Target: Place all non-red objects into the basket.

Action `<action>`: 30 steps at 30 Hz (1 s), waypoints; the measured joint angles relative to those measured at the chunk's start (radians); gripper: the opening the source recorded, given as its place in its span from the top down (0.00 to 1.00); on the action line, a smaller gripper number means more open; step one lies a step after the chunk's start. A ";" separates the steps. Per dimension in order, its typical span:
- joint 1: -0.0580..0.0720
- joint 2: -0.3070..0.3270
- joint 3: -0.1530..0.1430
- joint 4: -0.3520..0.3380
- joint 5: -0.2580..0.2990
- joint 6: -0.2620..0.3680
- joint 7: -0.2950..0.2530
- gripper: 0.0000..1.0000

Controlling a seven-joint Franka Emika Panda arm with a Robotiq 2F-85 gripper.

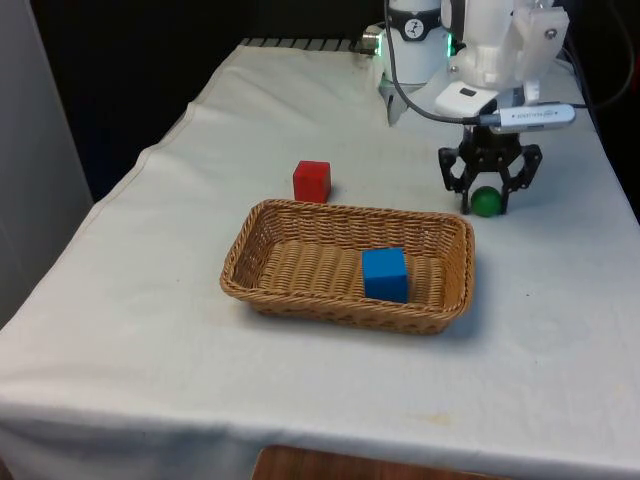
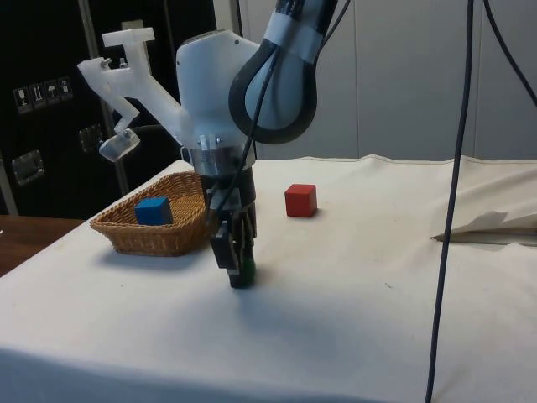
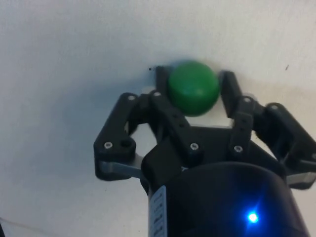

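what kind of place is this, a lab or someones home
Most likely a robotics lab: a white arm's tool works a green ball on a cloth-covered table with a wicker basket, and dark cabinets stand behind.

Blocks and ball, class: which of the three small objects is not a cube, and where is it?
The green ball. It is round and sits on the cloth between the gripper fingers, while the red cube and blue cube are square-sided.

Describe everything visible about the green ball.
The green ball is small, smooth, matte and plain. It rests on the white cloth, outside the wicker basket, off its end on the front view's right. The gripper brackets it, one finger against each side, so it appears gripped but not lifted.
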 measured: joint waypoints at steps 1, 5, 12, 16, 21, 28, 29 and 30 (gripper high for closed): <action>0.000 0.000 0.000 0.000 0.000 0.000 0.000 1.00; 0.000 0.000 0.000 0.000 0.000 0.000 0.000 1.00; 0.000 -0.005 0.001 0.000 0.000 -0.001 0.000 1.00; 0.000 -0.041 0.006 -0.012 0.000 -0.024 0.003 1.00; 0.000 -0.105 0.010 -0.040 0.000 -0.060 0.005 1.00; 0.000 -0.166 0.012 -0.058 0.000 -0.094 0.005 1.00; 0.000 -0.176 0.012 -0.060 0.001 -0.101 0.005 1.00; 0.000 -0.197 0.011 -0.066 0.001 -0.115 0.005 1.00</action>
